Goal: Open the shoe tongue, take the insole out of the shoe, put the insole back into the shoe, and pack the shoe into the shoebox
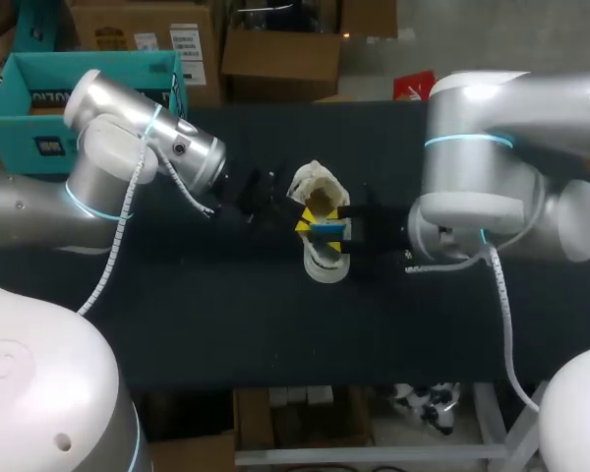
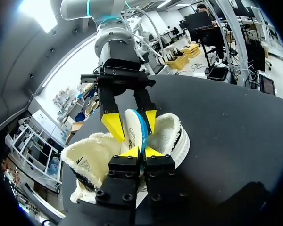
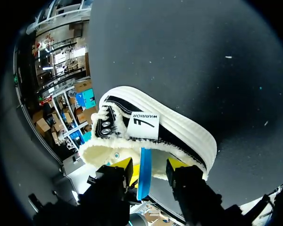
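The left gripper's (image 2: 142,152) yellow tips stand narrow, pinching the near edge of the insole (image 2: 133,126) from both sides. The insole, white with a blue rim, stands on edge in the mouth of the shoe (image 2: 173,136). Just ahead, the right gripper (image 3: 148,165) straddles the insole with its fingers spread wider; its own wrist view shows a gap on each side. The shoe, fleece-lined with a white sole, sits mid-table (image 2: 226,122) between the two arms.
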Robot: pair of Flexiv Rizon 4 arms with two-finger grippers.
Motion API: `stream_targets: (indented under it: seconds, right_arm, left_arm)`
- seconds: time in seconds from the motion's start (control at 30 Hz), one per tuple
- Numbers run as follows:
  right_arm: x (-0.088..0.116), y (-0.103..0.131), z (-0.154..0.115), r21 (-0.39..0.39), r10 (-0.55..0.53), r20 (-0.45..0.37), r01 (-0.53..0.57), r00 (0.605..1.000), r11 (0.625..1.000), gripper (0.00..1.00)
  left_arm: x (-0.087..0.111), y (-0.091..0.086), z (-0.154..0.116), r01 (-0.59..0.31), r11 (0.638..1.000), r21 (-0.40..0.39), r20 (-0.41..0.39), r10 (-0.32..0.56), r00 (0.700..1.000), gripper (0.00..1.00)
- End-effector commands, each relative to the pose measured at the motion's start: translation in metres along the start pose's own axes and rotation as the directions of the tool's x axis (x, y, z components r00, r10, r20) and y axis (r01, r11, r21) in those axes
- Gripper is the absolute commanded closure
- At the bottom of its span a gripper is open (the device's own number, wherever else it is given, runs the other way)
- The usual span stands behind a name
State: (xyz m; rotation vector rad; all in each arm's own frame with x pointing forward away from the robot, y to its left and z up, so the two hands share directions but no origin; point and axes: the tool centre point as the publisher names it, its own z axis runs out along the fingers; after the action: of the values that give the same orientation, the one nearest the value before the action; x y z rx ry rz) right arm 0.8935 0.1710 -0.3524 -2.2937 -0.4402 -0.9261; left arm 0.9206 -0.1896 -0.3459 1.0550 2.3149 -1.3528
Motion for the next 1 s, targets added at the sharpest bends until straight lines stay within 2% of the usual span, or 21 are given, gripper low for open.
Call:
stream_targets:
  seconds: [0.03,0.1,0.13,0.33,0.37,0.4,0.5,0.57,0.73,1.0]
  right_arm:
    - [0.003,-0.012,-0.011,-0.019,-0.008,0.005,0.008,1.0,1.0,0.68]
    - [0.003,-0.013,-0.011,-0.019,-0.009,0.005,0.009,1.0,1.0,0.84]
    - [0.003,-0.013,-0.01,-0.019,-0.01,0.005,0.01,1.0,1.0,1.0]
    - [0.002,-0.012,-0.005,-0.006,-0.006,0.013,0.006,1.0,1.0,1.0]
    - [0.002,-0.011,-0.003,-0.005,-0.006,0.015,0.006,1.0,1.0,1.0]
    - [0.002,-0.01,-0.002,-0.002,-0.005,0.017,0.005,1.0,1.0,1.0]
    - [0.001,-0.005,0.002,0.004,-0.001,0.025,0.001,1.0,1.0,1.0]
    - [0.001,-0.002,0.005,0.007,-0.001,0.028,0.001,1.0,1.0,1.0]
    - [-0.001,0.008,0.011,-0.006,0.001,0.052,-0.001,0.999,1.0,1.0]
    - [-0.013,0.016,0.013,0.013,0.015,0.082,-0.016,0.997,1.0,1.0]
  left_arm:
    - [0.002,-0.002,0.001,0.001,1.0,-0.001,0.011,-0.001,1.0,1.0]
    - [0.003,-0.002,0.002,0.002,1.0,-0.001,0.011,-0.002,1.0,1.0]
    - [0.003,-0.002,0.003,0.002,1.0,-0.001,0.011,-0.002,1.0,1.0]
    - [0.005,-0.003,0.002,0.016,1.0,-0.006,0.011,-0.016,1.0,1.0]
    - [0.006,-0.003,0.001,0.018,1.0,-0.006,0.009,-0.018,1.0,0.97]
    - [0.006,-0.004,0.0,0.022,1.0,-0.004,0.008,-0.022,1.0,0.65]
    - [0.008,-0.008,-0.005,0.027,1.0,-0.003,0.005,-0.027,1.0,0.23]
    - [0.008,-0.011,-0.009,0.031,1.0,0.003,0.002,-0.031,1.0,0.02]
    - [0.008,-0.019,-0.022,0.054,0.998,0.024,-0.004,-0.054,0.999,0.0]
    - [0.007,-0.037,-0.046,0.164,0.982,0.092,-0.047,-0.16,0.986,0.0]
